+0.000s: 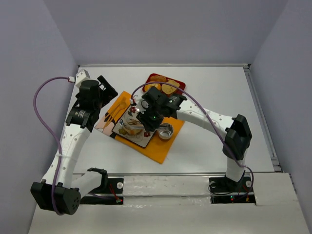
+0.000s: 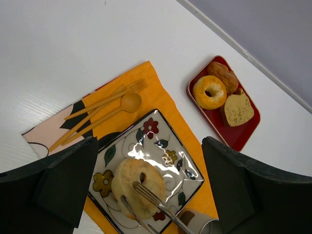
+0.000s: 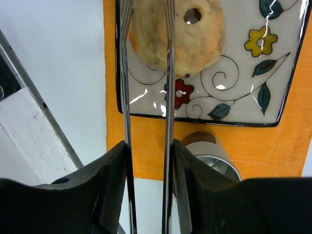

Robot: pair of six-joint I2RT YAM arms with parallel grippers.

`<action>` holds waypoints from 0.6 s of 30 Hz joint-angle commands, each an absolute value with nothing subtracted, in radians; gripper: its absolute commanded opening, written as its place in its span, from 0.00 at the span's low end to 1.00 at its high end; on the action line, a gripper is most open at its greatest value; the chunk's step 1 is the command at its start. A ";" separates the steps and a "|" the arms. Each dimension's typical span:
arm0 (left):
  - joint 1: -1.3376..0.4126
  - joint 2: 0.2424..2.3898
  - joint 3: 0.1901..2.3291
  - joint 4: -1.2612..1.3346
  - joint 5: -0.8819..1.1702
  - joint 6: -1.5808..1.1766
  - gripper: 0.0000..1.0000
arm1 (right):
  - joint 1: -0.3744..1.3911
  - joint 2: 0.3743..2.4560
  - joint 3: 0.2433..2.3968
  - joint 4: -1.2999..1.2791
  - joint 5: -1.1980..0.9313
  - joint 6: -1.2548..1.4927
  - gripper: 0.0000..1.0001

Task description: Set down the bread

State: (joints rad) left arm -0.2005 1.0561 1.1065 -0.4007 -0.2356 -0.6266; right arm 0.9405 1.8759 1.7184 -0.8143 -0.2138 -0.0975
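Pale-tan bread (image 3: 195, 39) lies flat on the flower-patterned square plate (image 3: 253, 92), straight ahead of the right gripper (image 3: 150, 146), centre hole up. Right jaws are clamped on a pair of metal tongs (image 3: 168, 97), and both tong arms run forward out of the jaws to the bread. One arm crosses the bread's top; the other runs along its edge. Whether the tongs pinch the bread: cannot tell. Steel cup (image 3: 219, 156) stands on the orange mat (image 3: 263, 151), just beside the right jaws, off the plate's near edge.

Left gripper (image 2: 150, 146): jaws wide apart, holding nothing, above the mat. From its view the bread sits below and between the jaws, on the plate, with the tong tips over it. Wooden fork (image 2: 105, 100) and spoon (image 2: 130, 102) lie side by side on the mat, ahead of the left jaws and off to one side. Red tray (image 2: 243, 134) sits on the white tabletop (image 2: 73, 48), well ahead, apart from the mat. It carries a yellow ring donut (image 2: 209, 91) and two other baked pieces.
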 commanded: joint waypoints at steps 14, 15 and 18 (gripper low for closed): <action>-0.196 1.031 1.104 -0.359 -0.241 -0.638 0.99 | 0.895 1.767 1.813 -0.718 -0.080 -0.039 0.43; -0.196 1.032 1.104 -0.357 -0.239 -0.640 0.99 | 0.868 1.752 1.810 -0.710 -0.080 -0.020 0.42; -0.196 1.038 1.104 -0.347 -0.232 -0.643 0.99 | 0.734 1.721 1.777 -0.693 -0.017 0.067 0.42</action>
State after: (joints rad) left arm -0.2005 1.0561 1.1027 -0.3973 -0.2356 -0.6334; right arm 0.8913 1.8179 1.7554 -0.7757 -0.1272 -0.0444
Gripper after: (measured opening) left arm 0.990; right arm 0.425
